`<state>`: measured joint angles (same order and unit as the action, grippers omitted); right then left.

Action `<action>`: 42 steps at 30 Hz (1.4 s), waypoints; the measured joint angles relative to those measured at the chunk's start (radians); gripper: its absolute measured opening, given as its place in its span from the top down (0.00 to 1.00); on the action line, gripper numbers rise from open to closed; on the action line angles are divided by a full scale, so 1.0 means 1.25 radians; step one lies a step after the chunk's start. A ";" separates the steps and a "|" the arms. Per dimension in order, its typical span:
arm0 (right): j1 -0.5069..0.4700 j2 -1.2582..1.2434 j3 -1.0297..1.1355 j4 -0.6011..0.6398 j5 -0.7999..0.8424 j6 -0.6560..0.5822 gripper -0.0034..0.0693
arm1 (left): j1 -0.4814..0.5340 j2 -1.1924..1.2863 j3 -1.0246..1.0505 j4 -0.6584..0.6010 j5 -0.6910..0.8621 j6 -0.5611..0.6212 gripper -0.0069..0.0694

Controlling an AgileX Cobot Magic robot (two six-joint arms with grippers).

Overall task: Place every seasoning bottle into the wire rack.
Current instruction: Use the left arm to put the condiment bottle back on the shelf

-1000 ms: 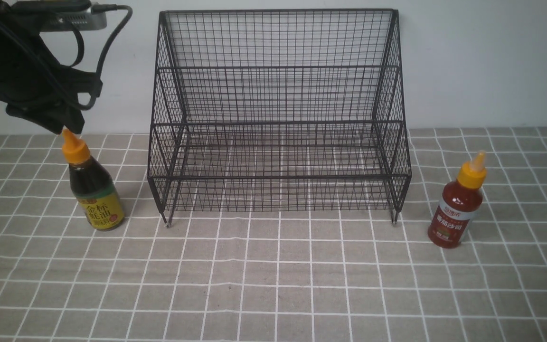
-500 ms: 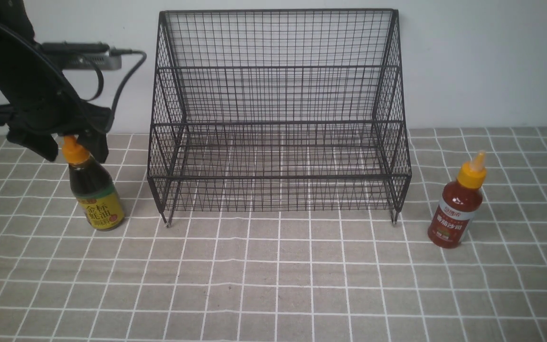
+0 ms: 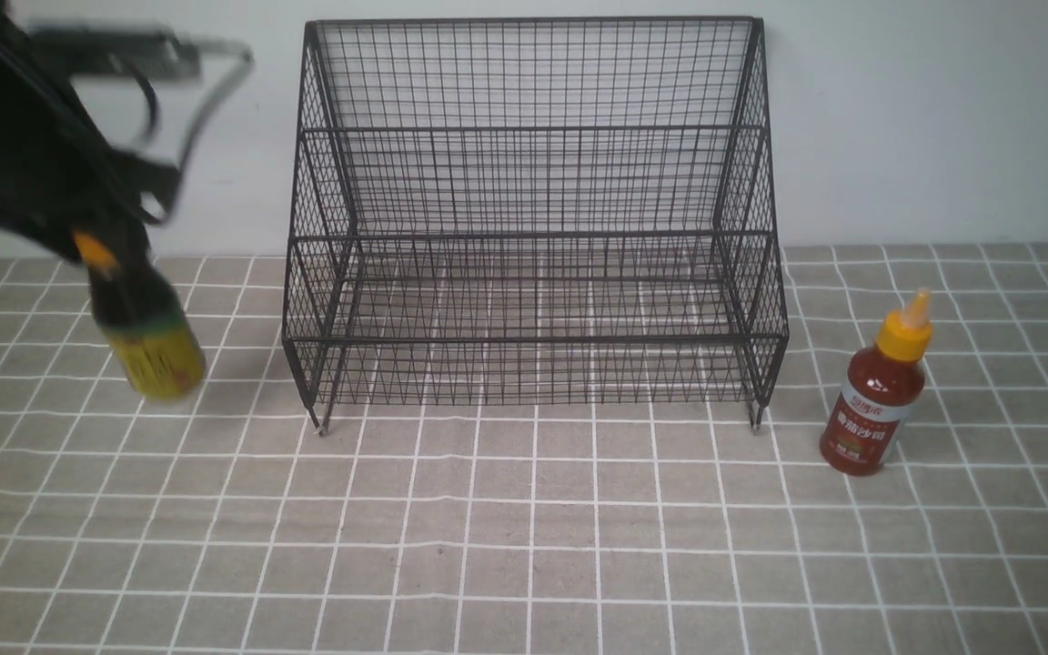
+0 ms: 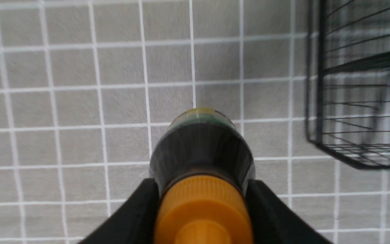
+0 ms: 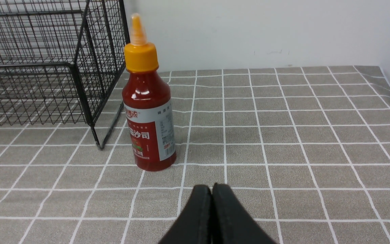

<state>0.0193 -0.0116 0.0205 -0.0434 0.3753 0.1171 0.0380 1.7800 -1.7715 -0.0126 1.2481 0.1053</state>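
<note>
The wire rack (image 3: 533,218) fills twelve o'clock: mesh sides closed, front and top open. At nine my left gripper (image 4: 201,193) holds the dark bottle (image 3: 146,346) beside it, apart. The red bottle (image 3: 877,400) stands at three; bare tablecloth (image 3: 524,546) lies free at six.

The dark brown seasoning bottle (image 3: 140,332), blurred and tilted, is held by its orange cap (image 4: 201,206) left of the black wire rack (image 3: 533,338). The red seasoning bottle (image 3: 871,409) is seen upright just beside the rack's right front foot.
</note>
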 joint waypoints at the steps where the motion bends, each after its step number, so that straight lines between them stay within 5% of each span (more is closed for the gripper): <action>1: 0.000 0.000 0.000 0.000 0.000 0.000 0.97 | -0.004 -0.026 -0.008 -0.001 0.002 -0.002 0.53; 9: 0.000 0.000 0.000 0.000 0.000 -0.001 0.97 | -0.132 -0.172 -0.029 -0.032 0.021 -0.035 0.53; 20: 0.000 0.000 0.000 0.000 0.000 -0.001 0.97 | -0.269 -0.120 -0.029 -0.041 -0.038 -0.063 0.53; 42: 0.000 0.000 0.000 0.000 0.000 -0.001 0.97 | -0.280 0.041 -0.044 -0.038 -0.211 -0.070 0.53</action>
<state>0.0193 -0.0116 0.0205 -0.0434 0.3753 0.1159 -0.3119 1.8315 -1.8269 -0.0605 0.9845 0.0184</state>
